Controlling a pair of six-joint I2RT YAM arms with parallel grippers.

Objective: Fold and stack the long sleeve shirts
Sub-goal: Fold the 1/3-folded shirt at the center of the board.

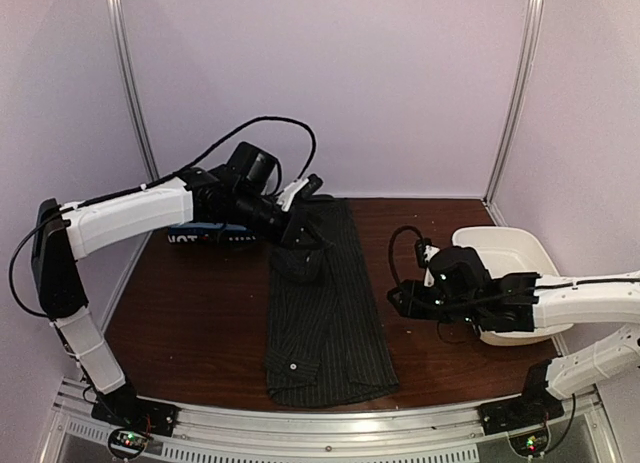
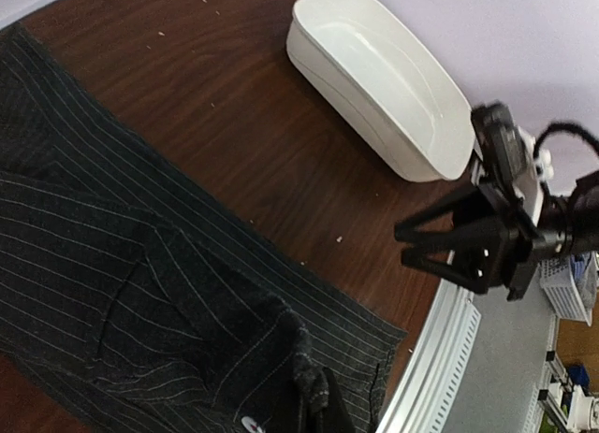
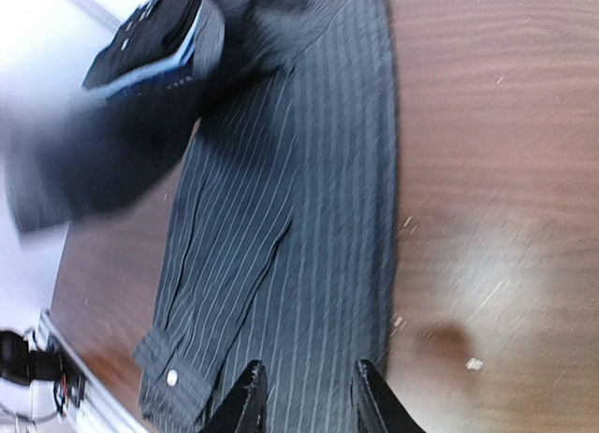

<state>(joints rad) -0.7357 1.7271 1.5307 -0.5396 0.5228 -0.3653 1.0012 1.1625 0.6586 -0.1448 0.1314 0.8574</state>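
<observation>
The charcoal pinstripe shirt (image 1: 325,313) lies as a long narrow strip down the middle of the table, with a buttoned cuff (image 1: 291,366) near the front. My left gripper (image 1: 300,235) is at its far end, shut on a bunched fold of the pinstripe cloth (image 2: 290,344), which it holds slightly raised. In the left wrist view its fingers (image 2: 314,400) pinch the fold. My right gripper (image 1: 397,301) is open and empty by the shirt's right edge. In the right wrist view its open gripper (image 3: 309,396) hovers over the striped cloth (image 3: 290,218).
A white tub (image 1: 515,258) stands at the right, behind my right arm, and shows in the left wrist view (image 2: 384,78). Folded black and light blue shirts (image 1: 205,238) lie at the far left under my left arm. A metal rail (image 1: 330,418) runs along the front edge.
</observation>
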